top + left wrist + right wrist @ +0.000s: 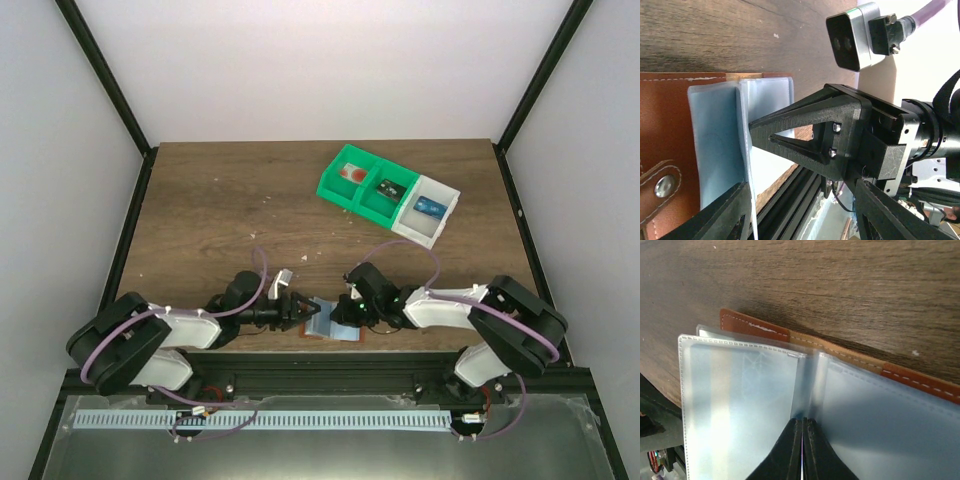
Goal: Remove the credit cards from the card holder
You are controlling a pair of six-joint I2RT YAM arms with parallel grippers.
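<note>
The card holder (pixel 322 325) lies open near the table's front edge, between my two grippers. Its reddish-brown leather cover (pixel 665 125) lies flat and its pale blue-grey plastic sleeves (pixel 740 390) fan up. My left gripper (pixel 303 309) is open, and one upright sleeve's edge (pixel 742 125) runs through the gap between its fingers (pixel 790 135). My right gripper (pixel 802 422) is shut at the fold between two sleeves, with a thin pale sleeve edge pinched between its fingertips. No card shows in the sleeves facing the cameras.
A green-and-white compartment tray (pixel 372 203) stands at the back right. It holds a red card (pixel 352 173), a dark card (pixel 390 187) and a blue card (pixel 430 208). The black rail of the table's front edge (pixel 790 200) runs just in front of the holder.
</note>
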